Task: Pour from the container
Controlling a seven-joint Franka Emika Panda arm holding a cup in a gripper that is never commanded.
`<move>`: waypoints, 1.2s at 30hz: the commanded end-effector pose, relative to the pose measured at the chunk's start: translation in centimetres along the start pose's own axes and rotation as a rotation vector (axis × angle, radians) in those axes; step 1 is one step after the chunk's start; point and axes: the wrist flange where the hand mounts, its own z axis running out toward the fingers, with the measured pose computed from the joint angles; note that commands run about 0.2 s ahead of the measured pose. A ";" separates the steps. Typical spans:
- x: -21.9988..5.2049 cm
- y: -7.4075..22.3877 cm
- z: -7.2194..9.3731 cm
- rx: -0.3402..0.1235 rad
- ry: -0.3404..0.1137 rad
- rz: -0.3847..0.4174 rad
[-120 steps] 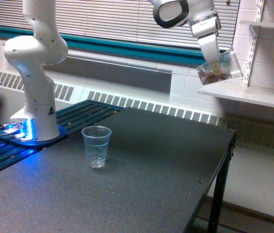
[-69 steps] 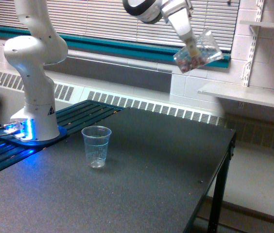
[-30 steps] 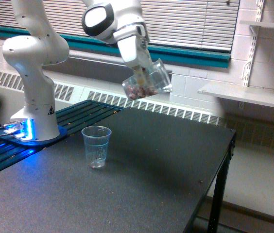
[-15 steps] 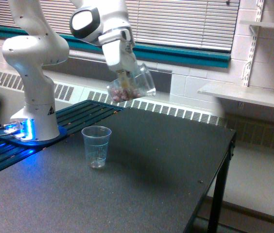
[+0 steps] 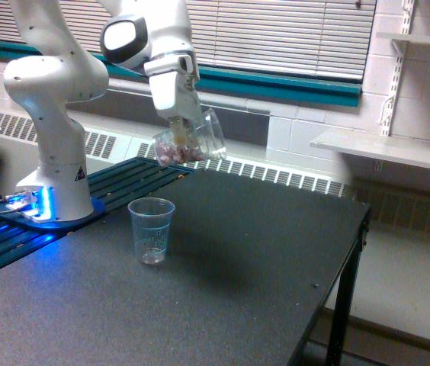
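Note:
The container (image 5: 190, 142), a clear squat tumbler with small brownish pieces in its bottom, hangs tilted in the air with its mouth toward the exterior view's right. My gripper (image 5: 178, 126) is shut on it from above. On the dark table (image 5: 238, 259) below and to the left stands a slimmer clear cup (image 5: 151, 229), upright and with nothing visible in it. The container is above this cup and slightly to its right, well apart from it.
The arm's white base (image 5: 55, 175) stands at the table's left with a blue light at its foot. A white wall shelf (image 5: 386, 149) juts out at the right. The table's right edge (image 5: 344, 282) drops to the floor.
The arm has carried the container from high at the right, by the shelf, leftward and down to just above and right of the slim cup. The cup has not moved.

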 end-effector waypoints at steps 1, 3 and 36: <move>-1.3 0.1 -0.1 -0.025 -0.012 -0.055; -1.6 0.2 -0.1 -0.031 -0.013 -0.063; -4.7 3.8 1.9 -0.162 -0.116 -0.012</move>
